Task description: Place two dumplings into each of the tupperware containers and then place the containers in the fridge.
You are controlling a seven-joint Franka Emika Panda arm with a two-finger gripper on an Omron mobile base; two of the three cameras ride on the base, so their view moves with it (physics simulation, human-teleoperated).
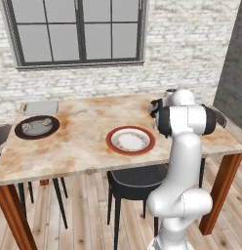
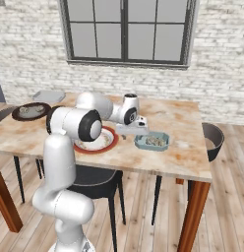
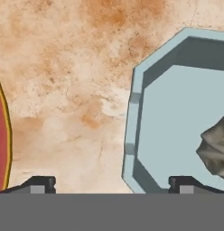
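One tupperware container (image 2: 152, 141) lies on the table right of the red-rimmed plate, with dumplings (image 2: 154, 140) inside it. In the hand view its pale rim (image 3: 131, 131) runs between my fingertips, and one mottled dumpling (image 3: 217, 148) rests on its floor at the right. My gripper (image 2: 131, 135) (image 3: 113, 185) hovers low over the container's left edge, open and holding nothing. A second tupperware container (image 1: 41, 107) (image 2: 48, 95) sits at the table's far left corner. More dumplings (image 1: 37, 125) lie on the dark brown plate (image 1: 25, 133) (image 2: 30, 111). The fridge cannot be made out for certain.
A round red-rimmed white plate (image 1: 131, 140) (image 2: 97, 141) (image 3: 0, 149) sits mid-table, just left of my hand. Dark chairs stand under the table's near side (image 1: 135, 181) and at its right end (image 2: 213, 140). A tall dark grey panel (image 1: 234, 63) rises at the far right.
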